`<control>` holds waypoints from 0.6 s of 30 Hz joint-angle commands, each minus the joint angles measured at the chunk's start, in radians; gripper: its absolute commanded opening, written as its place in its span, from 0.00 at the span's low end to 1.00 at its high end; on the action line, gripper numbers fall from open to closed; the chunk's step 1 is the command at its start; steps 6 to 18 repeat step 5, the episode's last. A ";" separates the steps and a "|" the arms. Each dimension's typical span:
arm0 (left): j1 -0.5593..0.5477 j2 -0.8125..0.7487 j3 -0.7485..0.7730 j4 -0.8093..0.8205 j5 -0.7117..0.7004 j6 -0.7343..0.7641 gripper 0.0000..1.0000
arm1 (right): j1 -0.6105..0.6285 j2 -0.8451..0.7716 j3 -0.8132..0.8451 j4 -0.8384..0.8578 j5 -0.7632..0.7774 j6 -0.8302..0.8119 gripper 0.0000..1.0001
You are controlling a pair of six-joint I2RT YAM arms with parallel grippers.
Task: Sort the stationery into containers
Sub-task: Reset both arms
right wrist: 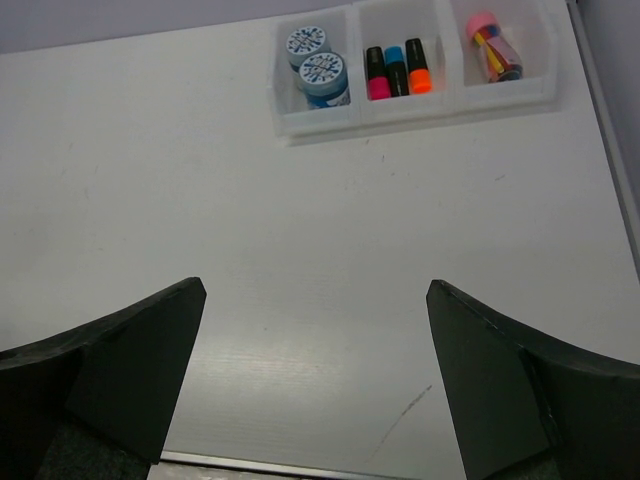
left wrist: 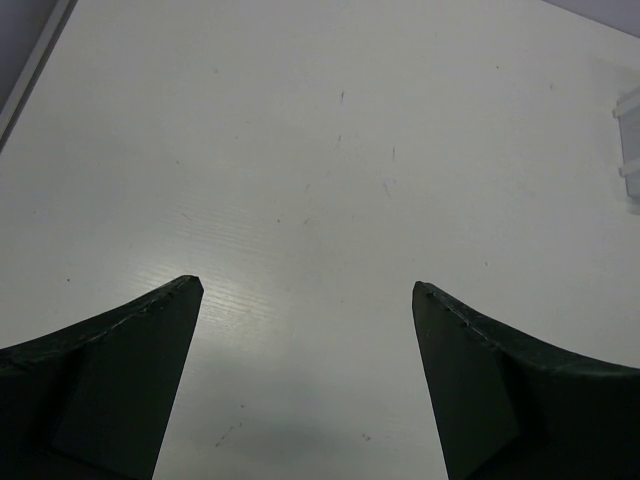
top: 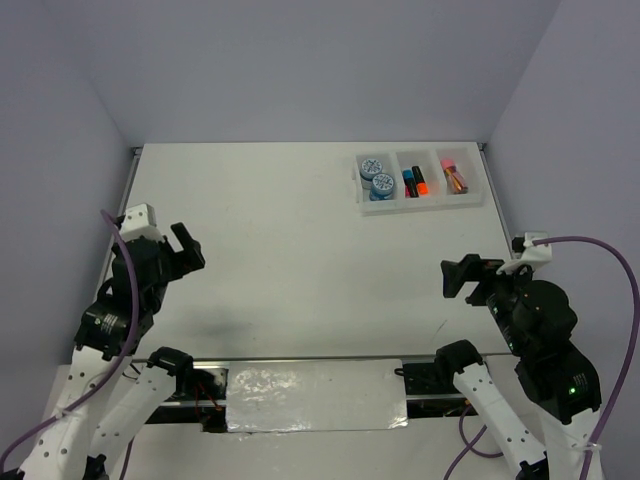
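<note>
The white three-compartment tray [top: 420, 204] stands at the far right of the table; it also shows in the right wrist view [right wrist: 420, 118]. Two blue-and-white jars [top: 377, 177] [right wrist: 316, 68] lie in its left compartment. Three highlighters [top: 415, 183] [right wrist: 396, 72] lie in the middle one. A clear tube with a pink cap [top: 454, 175] [right wrist: 490, 45] lies in the right one. My left gripper [top: 187, 249] [left wrist: 308, 285] is open and empty at the near left. My right gripper [top: 458, 275] [right wrist: 316, 285] is open and empty at the near right.
A silver foil strip [top: 315, 396] covers the near table edge between the arm bases. Grey walls close in the table on the left, back and right. A sliver of the tray's edge [left wrist: 628, 135] shows in the left wrist view.
</note>
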 commanded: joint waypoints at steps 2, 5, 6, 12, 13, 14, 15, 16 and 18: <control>-0.003 -0.007 0.001 0.038 -0.003 -0.005 0.99 | 0.006 -0.003 0.026 -0.012 0.009 0.002 1.00; -0.003 -0.007 -0.001 0.041 0.003 -0.003 0.99 | 0.006 0.004 0.028 -0.015 0.011 0.002 1.00; -0.003 -0.007 -0.001 0.041 0.003 -0.003 0.99 | 0.006 0.004 0.028 -0.015 0.011 0.002 1.00; -0.003 -0.007 -0.001 0.041 0.003 -0.003 0.99 | 0.006 0.004 0.028 -0.015 0.011 0.002 1.00; -0.003 -0.007 -0.001 0.041 0.003 -0.003 0.99 | 0.006 0.004 0.028 -0.015 0.011 0.002 1.00; -0.003 -0.007 -0.001 0.041 0.003 -0.003 0.99 | 0.006 0.004 0.028 -0.015 0.011 0.002 1.00; -0.003 -0.007 -0.001 0.041 0.003 -0.003 0.99 | 0.006 0.004 0.028 -0.015 0.011 0.002 1.00; -0.003 -0.007 -0.001 0.041 0.003 -0.003 0.99 | 0.006 0.004 0.028 -0.015 0.011 0.002 1.00; -0.003 -0.007 -0.001 0.041 0.003 -0.003 0.99 | 0.006 0.004 0.028 -0.015 0.011 0.002 1.00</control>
